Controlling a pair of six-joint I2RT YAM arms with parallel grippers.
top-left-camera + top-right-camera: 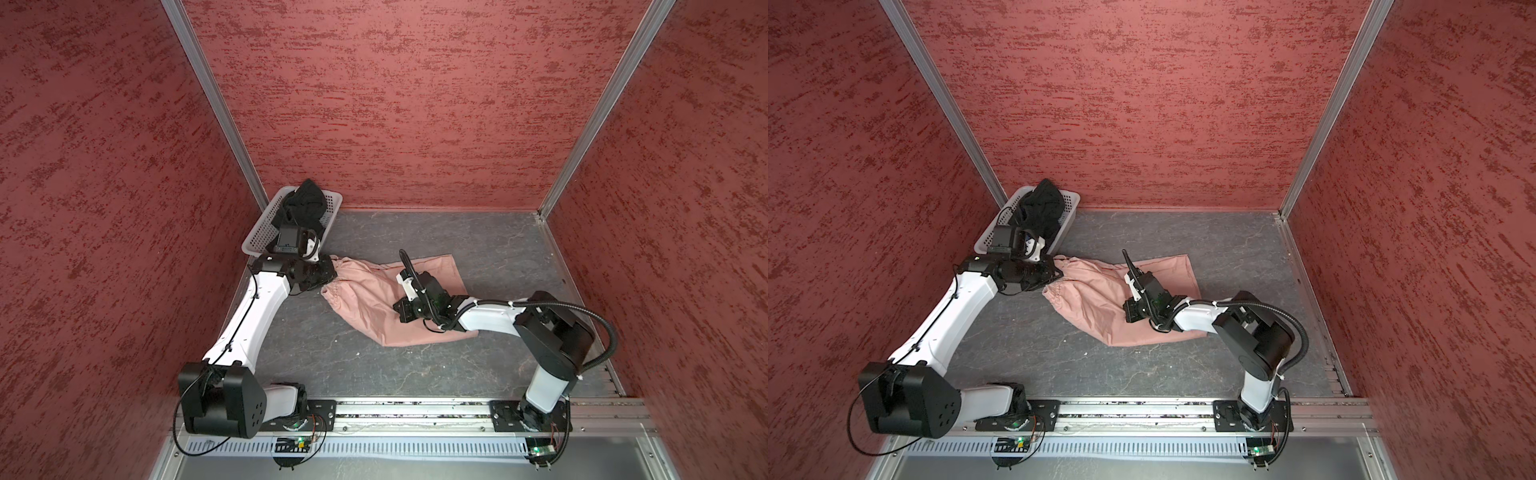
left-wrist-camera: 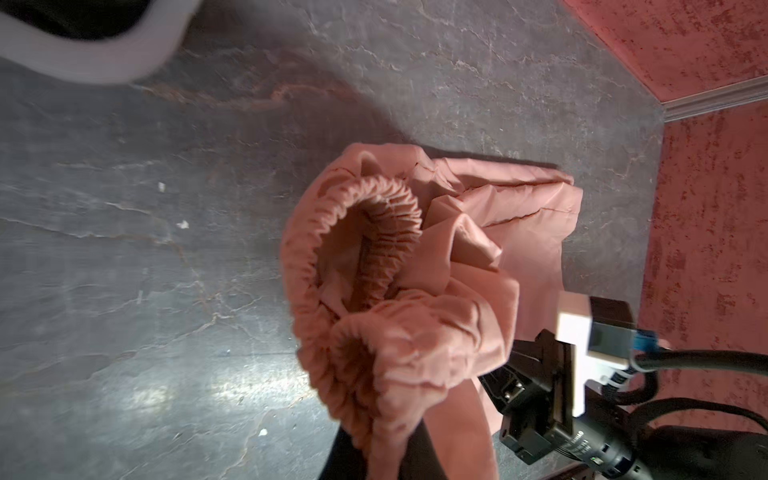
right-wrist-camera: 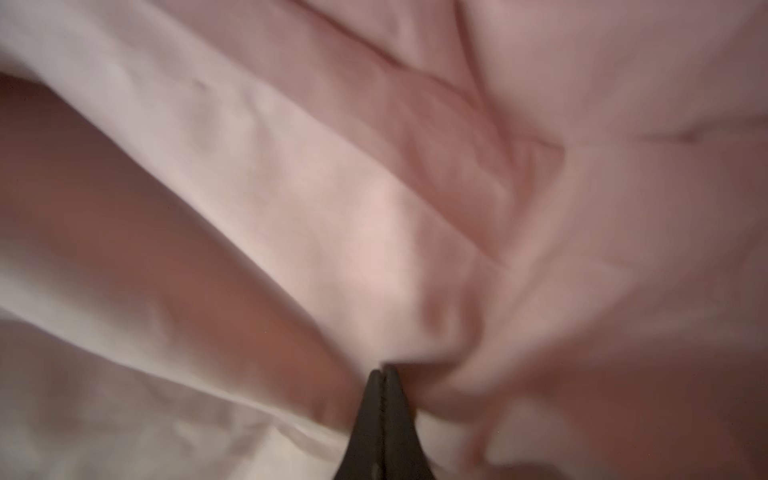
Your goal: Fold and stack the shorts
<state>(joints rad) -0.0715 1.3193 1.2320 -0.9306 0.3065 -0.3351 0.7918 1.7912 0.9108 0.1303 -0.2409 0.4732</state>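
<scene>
Though behind arm (image 1: 266,299), basket (image 1: 259,237), black shorts (image 1: 307,201).

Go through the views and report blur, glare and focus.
Both top views: sharp and evenly lit, pink shorts crisp. Left wrist view: gathered waistband sharp, white basket smeared out of focus, a glare patch on the table. Right wrist view: soft throughout, the shorts blurred around the closed right pincer.
</scene>
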